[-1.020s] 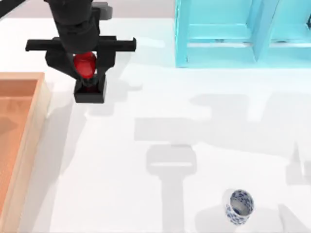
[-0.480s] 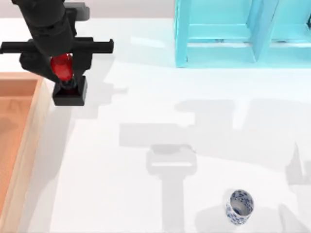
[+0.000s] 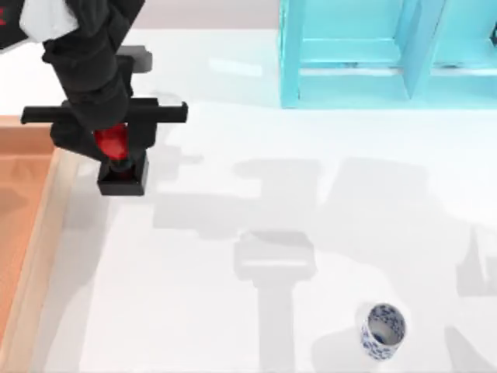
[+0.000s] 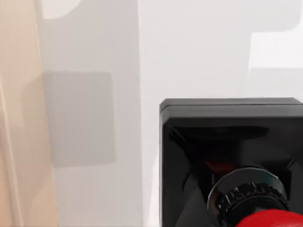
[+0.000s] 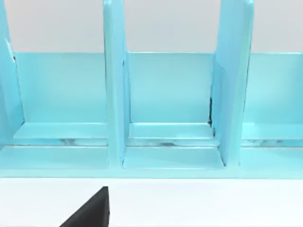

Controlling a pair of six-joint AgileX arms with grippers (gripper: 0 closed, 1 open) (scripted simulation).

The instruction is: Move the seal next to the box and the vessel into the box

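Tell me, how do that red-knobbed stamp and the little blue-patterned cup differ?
The seal is red and black, on a square base; the vessel is white-and-blue, round. The left gripper holds the seal beside the box; the vessel stands alone, far right. Both are small.

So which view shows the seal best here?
The top view: the seal, red knob and black base, sits whole under the left gripper beside the box. The left wrist view crops its base and knob.

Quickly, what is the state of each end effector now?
Left end effector: closed on the seal, beside the box.
Right end effector: cannot be told.
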